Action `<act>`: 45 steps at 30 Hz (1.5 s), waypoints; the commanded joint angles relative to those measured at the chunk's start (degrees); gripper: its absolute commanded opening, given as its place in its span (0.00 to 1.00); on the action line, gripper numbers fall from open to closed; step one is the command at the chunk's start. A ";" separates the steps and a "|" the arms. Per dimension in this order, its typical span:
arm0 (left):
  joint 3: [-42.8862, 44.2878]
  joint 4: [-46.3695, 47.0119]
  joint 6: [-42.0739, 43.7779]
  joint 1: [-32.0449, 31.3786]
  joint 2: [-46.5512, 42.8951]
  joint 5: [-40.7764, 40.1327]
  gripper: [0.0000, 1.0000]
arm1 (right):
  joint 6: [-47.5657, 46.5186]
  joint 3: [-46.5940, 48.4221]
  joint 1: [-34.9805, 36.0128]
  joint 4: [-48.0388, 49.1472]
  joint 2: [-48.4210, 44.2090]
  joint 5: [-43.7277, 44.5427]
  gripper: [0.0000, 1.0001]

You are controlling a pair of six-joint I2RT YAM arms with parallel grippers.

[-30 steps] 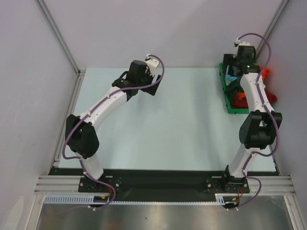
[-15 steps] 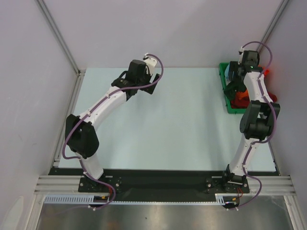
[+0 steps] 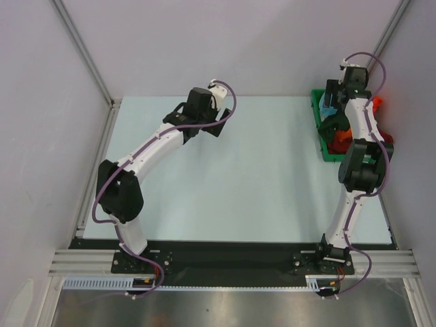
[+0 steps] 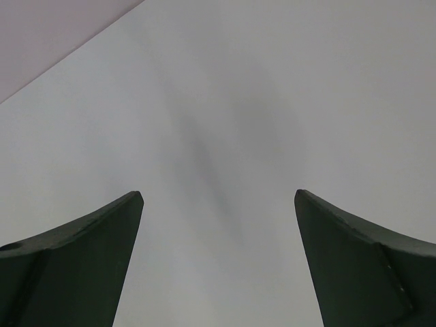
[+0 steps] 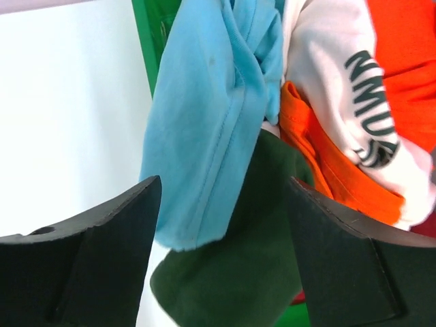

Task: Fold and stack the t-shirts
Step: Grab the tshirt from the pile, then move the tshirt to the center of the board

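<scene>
R arm [image 3: 361, 126] shifted over bin [image 3: 318, 129], fingers [image 5: 82, 259] apart above turq. t-shirt [image 5: 204, 136].

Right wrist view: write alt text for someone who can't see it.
The open right gripper hovers above a turquoise t-shirt, bunched with a dark green t-shirt, a white printed t-shirt and an orange t-shirt at the green bin's edge. The table shows left.

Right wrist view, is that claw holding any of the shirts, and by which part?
Nothing is held. The right claw stands open at the turquoise shirt, whose edge shows between its jaws, not pinched. The left claw is open and empty too.
</scene>
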 commanded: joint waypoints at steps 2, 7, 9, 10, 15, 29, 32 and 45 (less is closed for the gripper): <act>1.54 1.35 1.62 -0.86 -0.28 -1.34 1.00 | -0.94 4.26 -0.26 2.16 3.53 0.10 0.71; 0.75 1.53 2.06 -1.03 -0.36 -2.21 1.00 | -2.17 7.51 -0.26 2.42 5.90 -0.69 0.32; 0.31 1.79 2.32 -1.03 -0.36 -2.39 1.00 | -2.35 7.52 -0.09 2.86 5.38 0.44 0.08; 0.22 1.79 2.32 -1.03 -0.28 -2.48 1.00 | -3.05 7.43 0.09 3.21 4.86 0.97 0.00; -0.92 2.67 3.37 -1.03 -0.80 -4.93 1.00 | -7.97 7.86 2.37 5.40 -1.73 1.68 0.00; -2.86 6.10 -1.97 4.14 -2.47 -14.52 1.00 | -15.71 14.10 17.04 10.25 -19.40 -1.75 0.00; -3.03 5.66 -3.04 6.34 -3.26 -14.70 1.00 | -17.38 14.98 22.32 11.64 -21.77 -1.57 0.00; -14.19 8.74 -0.40 7.41 -12.75 -11.28 0.99 | -15.54 13.60 30.33 15.43 -22.57 2.03 0.00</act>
